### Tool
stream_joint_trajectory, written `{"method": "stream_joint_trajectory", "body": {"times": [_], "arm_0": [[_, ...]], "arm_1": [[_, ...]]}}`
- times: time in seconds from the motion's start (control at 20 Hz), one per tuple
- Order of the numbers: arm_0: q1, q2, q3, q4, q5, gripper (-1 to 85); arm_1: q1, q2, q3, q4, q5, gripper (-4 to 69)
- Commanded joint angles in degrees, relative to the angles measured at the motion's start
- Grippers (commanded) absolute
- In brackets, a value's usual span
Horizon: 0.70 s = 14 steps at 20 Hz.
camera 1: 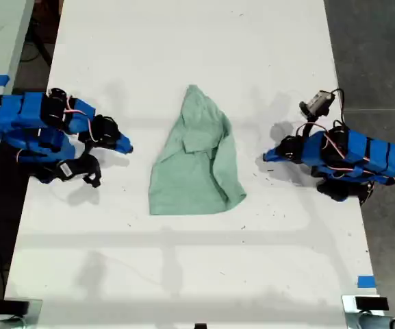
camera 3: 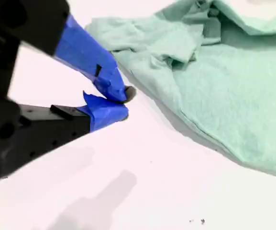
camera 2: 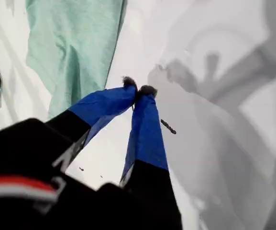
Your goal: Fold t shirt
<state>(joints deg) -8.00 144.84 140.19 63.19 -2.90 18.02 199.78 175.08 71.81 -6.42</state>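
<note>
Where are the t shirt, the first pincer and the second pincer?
t shirt (camera 1: 197, 164): exterior view, middle of the cloth.
first pincer (camera 2: 138, 89): first wrist view, between its closed tips.
second pincer (camera 3: 122, 101): second wrist view, between its tips, beside the shirt's edge.

My first gripper (camera 2: 138, 90) is held with its blue jaws pressed together at the tips, my second gripper (camera 3: 123, 103) is likewise closed, and nothing is gripped by either.
</note>
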Motion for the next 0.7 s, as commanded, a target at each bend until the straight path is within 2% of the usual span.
{"method": "stream_joint_trajectory", "body": {"times": [0.0,0.1,0.2,0.4,0.55,0.65], "arm_0": [[7.4,-13.7,-10.8,-0.6,-7.2,20.6],[10.8,-19.5,-12.3,-1.2,-12.4,21.7],[11.3,-23.9,-13.6,-2.4,-13.8,22.3],[10.3,-34.2,-16.9,-8.1,-12.0,22.0],[10.3,-43.6,-22.4,-9.1,-10.7,21.7],[9.9,-49.0,-25.1,-9.1,-10.1,18.7]], "arm_1": [[0.4,1.1,3.3,0.4,0.6,2.2],[0.4,1.1,3.3,0.4,0.4,2.2],[0.4,1.1,3.3,0.5,0.5,2.2],[0.4,1.1,3.3,0.5,0.6,2.2],[0.4,1.1,3.3,0.5,0.6,2.2],[0.4,1.1,3.3,0.5,0.5,2.2]]}}
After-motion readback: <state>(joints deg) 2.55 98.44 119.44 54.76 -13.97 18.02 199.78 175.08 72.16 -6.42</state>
